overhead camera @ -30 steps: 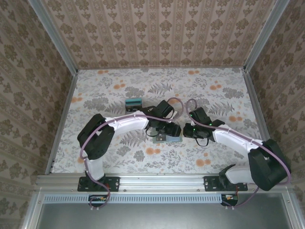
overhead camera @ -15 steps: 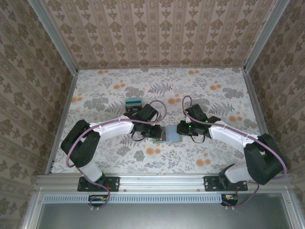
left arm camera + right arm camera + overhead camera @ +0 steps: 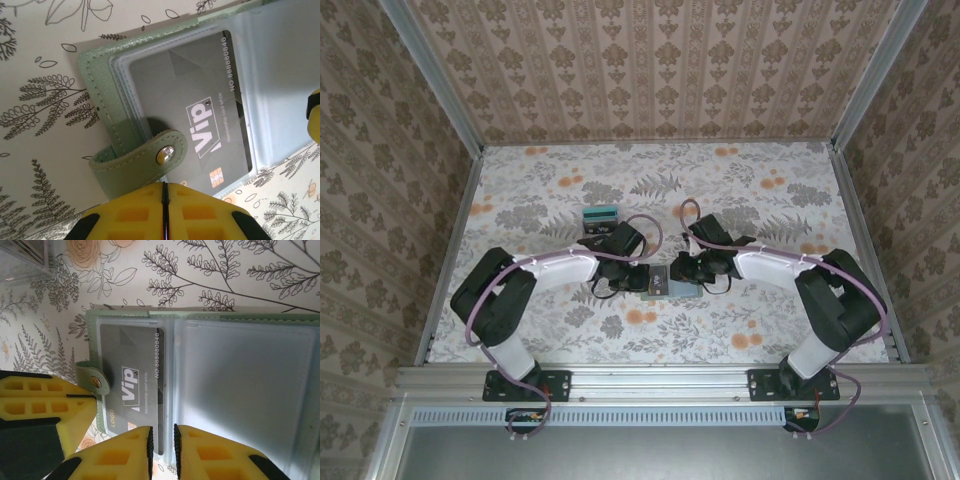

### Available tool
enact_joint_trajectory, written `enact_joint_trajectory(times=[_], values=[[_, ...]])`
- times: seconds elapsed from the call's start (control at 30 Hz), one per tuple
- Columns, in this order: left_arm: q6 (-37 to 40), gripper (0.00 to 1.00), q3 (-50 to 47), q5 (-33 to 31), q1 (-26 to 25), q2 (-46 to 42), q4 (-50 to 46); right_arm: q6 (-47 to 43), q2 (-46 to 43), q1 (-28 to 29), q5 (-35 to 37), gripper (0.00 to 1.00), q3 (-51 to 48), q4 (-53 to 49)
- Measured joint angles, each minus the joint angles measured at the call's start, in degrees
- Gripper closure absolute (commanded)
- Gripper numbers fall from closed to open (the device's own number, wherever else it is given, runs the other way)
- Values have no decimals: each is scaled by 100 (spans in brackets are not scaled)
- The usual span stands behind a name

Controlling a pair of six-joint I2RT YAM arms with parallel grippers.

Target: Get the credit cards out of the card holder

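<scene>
The card holder [image 3: 661,288] lies open on the flowered table, a green cover [image 3: 100,95] with clear sleeves [image 3: 240,385]. A grey "Vip" credit card [image 3: 190,95] sits in the left sleeve [image 3: 127,350]. My left gripper [image 3: 165,192] is shut, its tips at the holder's edge under the snap strap [image 3: 150,160]. I cannot tell whether the cover is pinched. My right gripper [image 3: 162,440] stands narrowly open over the card's inner edge, pads apart from it. From above, the left gripper [image 3: 642,280] and right gripper [image 3: 682,272] flank the holder.
A teal-and-grey stack of cards [image 3: 600,215] lies behind the left arm. A clear plastic edge [image 3: 20,255] shows at the upper left of the right wrist view. Metal rails [image 3: 450,250] and patterned walls bound the table.
Both arms moved left over the holder. The left jaws have closed at its left edge. The right gripper slid left over the holder and its jaws parted a little.
</scene>
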Motion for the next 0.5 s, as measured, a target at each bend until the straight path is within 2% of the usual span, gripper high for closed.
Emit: enact_joint_trajectory(times=[0.5], values=[[-127, 91, -11, -2, -15, 109, 92, 101, 546, 103, -157, 80, 212, 44]])
